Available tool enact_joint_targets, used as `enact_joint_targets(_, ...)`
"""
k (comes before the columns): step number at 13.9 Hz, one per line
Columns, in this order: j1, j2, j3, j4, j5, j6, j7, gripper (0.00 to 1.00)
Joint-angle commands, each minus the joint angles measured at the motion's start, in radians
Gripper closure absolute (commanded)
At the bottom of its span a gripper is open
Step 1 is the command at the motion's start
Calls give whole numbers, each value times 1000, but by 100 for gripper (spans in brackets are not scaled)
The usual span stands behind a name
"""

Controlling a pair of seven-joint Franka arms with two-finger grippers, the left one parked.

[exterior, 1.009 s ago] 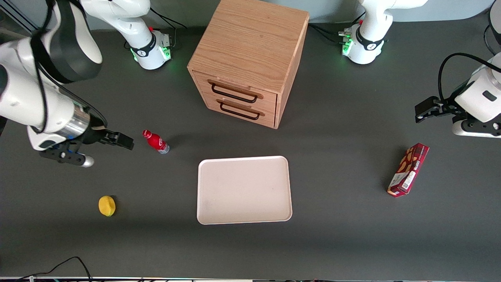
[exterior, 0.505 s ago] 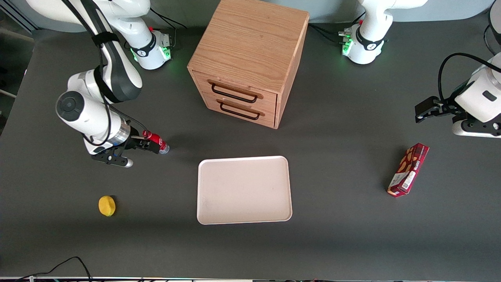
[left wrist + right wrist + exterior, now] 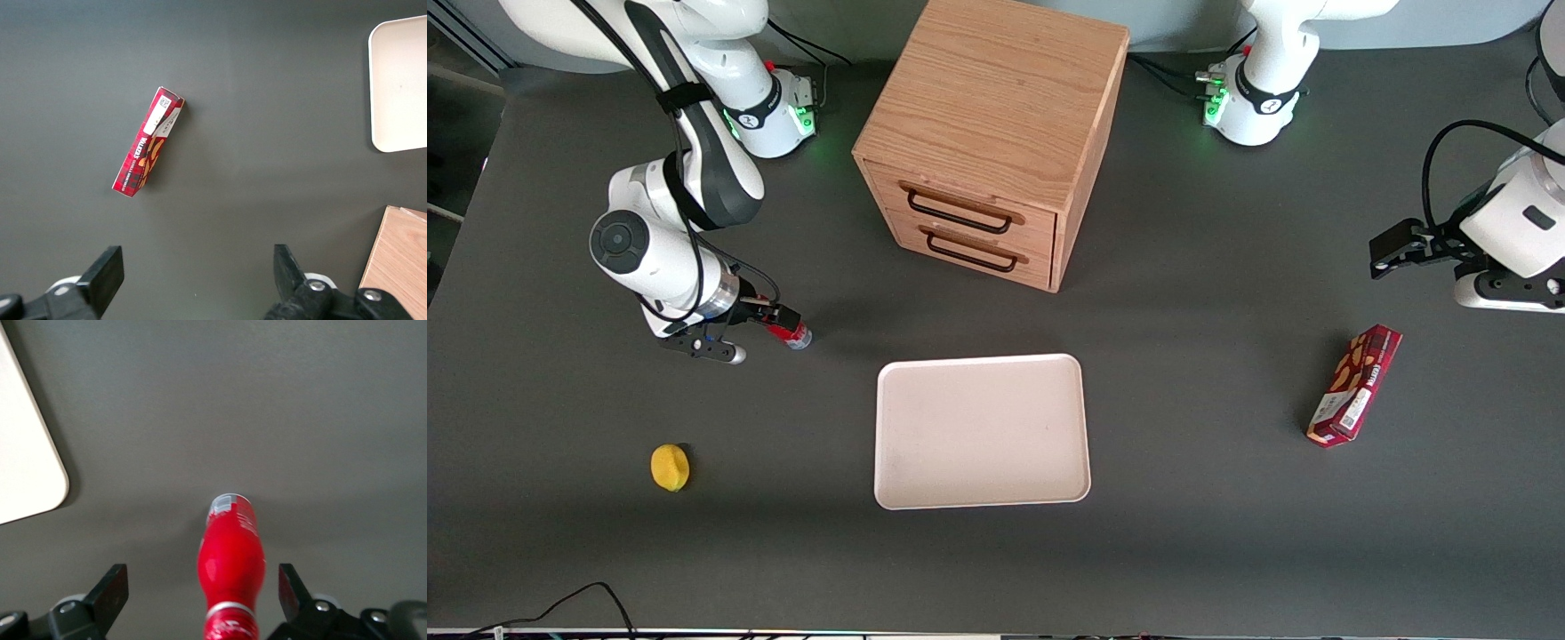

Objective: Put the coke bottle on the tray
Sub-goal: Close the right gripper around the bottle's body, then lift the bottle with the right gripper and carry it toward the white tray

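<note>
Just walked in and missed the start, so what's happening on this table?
The working arm's gripper is down at the coke bottle, which stands on the table, its open fingers on either side of it, not closed. The tray sits bare, nearer the front camera than the wooden drawer cabinet.

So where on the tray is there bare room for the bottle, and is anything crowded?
The whole tray is bare. Crowding is only at the bottle, standing on the table between the open claw fingers, beside the tray's corner farthest from the front camera.
</note>
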Motion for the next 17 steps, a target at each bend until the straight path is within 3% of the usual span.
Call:
enact_joint_targets(1,-33,-59,10,-30,17,-45,-18,0)
enact_joint_targets(8,-34,-70,30,-35,67,-73,-19,2)
enact_joint_targets(9,-34,-70,30,-35,67,-73,-19,12)
enact_joint_targets(14,-34,-65,30,-35,67,-74,-25,98)
enact_joint_targets(17,-34,-68,30,-27,67,-80,-31,100)
